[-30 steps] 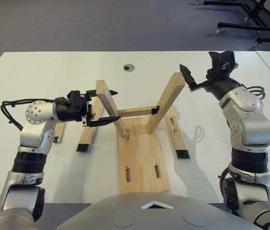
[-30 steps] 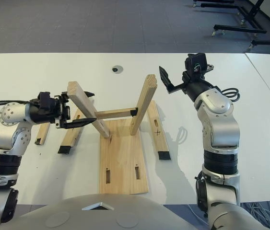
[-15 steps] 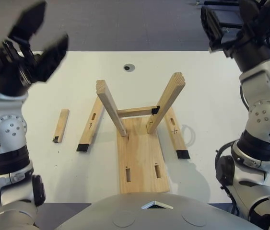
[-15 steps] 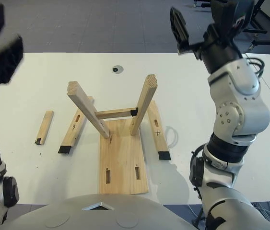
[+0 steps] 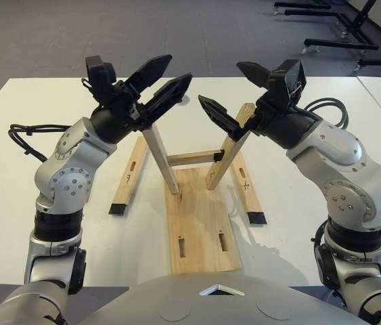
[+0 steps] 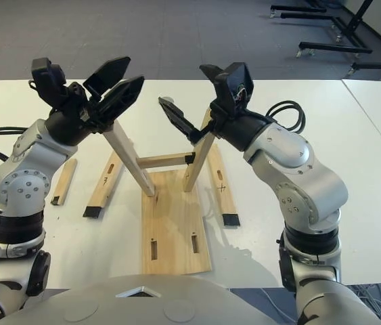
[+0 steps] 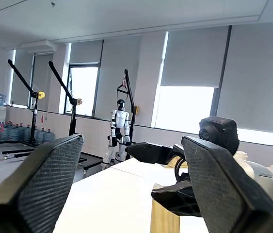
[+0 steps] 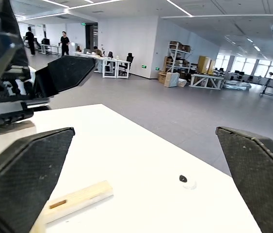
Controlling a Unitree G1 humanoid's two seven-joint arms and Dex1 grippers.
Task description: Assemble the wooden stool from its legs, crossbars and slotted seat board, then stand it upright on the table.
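The left gripper (image 5: 181,66) covers the top end of the left standing leg (image 5: 163,159), and a finger (image 5: 216,116) of the right gripper (image 5: 218,82) crosses the top of the right standing leg (image 5: 225,156). The flat leg on the left (image 5: 126,183) and the flat leg on the right (image 5: 248,193) run behind the standing ones at their far ends. Whether the standing legs sit fully in the seat board (image 5: 200,223) cannot be told.

In the left wrist view, both fingers (image 7: 39,184) and a wooden end (image 7: 164,221) are cut off by the lower edge. In the right wrist view, a finger (image 8: 24,174) hides 1 end of a wooden piece (image 8: 75,200). A small dark spot (image 8: 182,179) on the table (image 8: 141,204) is too small to identify.
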